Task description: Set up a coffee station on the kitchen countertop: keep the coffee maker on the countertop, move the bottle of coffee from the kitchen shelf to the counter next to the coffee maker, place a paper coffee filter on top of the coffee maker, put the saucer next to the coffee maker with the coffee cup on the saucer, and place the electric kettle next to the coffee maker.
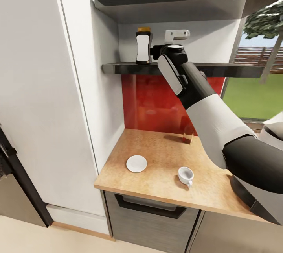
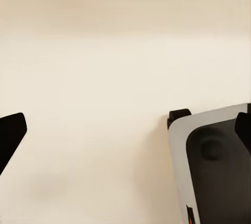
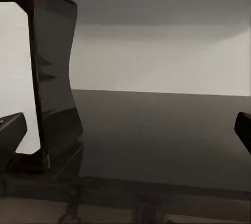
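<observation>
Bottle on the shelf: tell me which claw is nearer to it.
Right. The right claw is up at the shelf, open, just beside the bottle without touching it. The left claw faces a plain pale surface, with no bottle before it.

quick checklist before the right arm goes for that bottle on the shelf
1. Right tool open: ok, both fingertips sit far apart in the right wrist view.
2. Bottle upright on the shelf: ok, dark with a white label and an orange cap.
3. Bottle between the fingers: not ok, it stands off toward one fingertip, not centred.
4. Shelf space beside the bottle free: ok on the side the wrist view covers.
5. Drop zone on the countertop: ok, with the saucer and the coffee cup standing apart.
6. Left tool: open, holding nothing.
</observation>
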Controlling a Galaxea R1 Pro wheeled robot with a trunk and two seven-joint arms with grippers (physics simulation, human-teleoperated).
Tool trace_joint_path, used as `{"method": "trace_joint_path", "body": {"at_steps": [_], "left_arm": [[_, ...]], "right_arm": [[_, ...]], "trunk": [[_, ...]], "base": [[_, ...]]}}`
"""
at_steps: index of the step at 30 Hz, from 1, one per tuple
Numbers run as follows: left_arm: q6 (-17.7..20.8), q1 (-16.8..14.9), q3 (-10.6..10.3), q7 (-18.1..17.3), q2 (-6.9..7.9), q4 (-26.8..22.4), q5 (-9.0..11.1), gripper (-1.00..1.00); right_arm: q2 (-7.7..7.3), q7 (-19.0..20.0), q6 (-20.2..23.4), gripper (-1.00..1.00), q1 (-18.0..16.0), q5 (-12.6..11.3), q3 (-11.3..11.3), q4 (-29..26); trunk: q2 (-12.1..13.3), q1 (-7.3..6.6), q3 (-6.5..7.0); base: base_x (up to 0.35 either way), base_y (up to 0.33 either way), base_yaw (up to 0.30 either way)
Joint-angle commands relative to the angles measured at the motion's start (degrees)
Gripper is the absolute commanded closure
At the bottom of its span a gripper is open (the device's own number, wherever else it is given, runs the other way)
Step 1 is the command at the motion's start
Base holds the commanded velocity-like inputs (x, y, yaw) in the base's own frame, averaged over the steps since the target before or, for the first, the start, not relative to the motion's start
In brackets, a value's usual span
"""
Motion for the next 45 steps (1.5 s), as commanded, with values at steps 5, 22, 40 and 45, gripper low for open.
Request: {"method": "trace_joint_path", "body": {"at_steps": [5, 22, 40, 45], "left_arm": [[-0.11, -0.04, -0.53, -0.12, -0.10, 0.01, 0.53, -1.00], [-0.03, -0.04, -0.75, -0.18, -0.15, 0.01, 0.43, -1.00], [-0.03, -0.04, -0.48, -0.02, -0.08, 0.10, 0.66, -1.00], [-0.04, -0.04, -0.40, -0.02, -0.13, 0.04, 0.62, -1.00]], "right_arm": [[0.00, -0.54, 0.09, -1.00, -0.10, -0.55, 0.14, -0.09], [0.00, -0.59, 0.12, -1.00, -0.08, -0.56, 0.15, -0.01], [0.00, -0.60, 0.26, -1.00, -0.10, -0.21, 0.12, 0.51], [0.00, -0.62, 0.32, -1.00, -0.10, -0.19, 0.12, 0.52]], "trunk": [[-0.14, 0.04, -0.14], [-0.14, 0.04, -0.14], [-0.14, 0.04, -0.14], [-0.14, 0.04, -0.14]], "base": [[0.000, 0.171, 0.000], [0.000, 0.053, 0.000], [0.000, 0.127, 0.000], [0.008, 0.002, 0.000]]}}
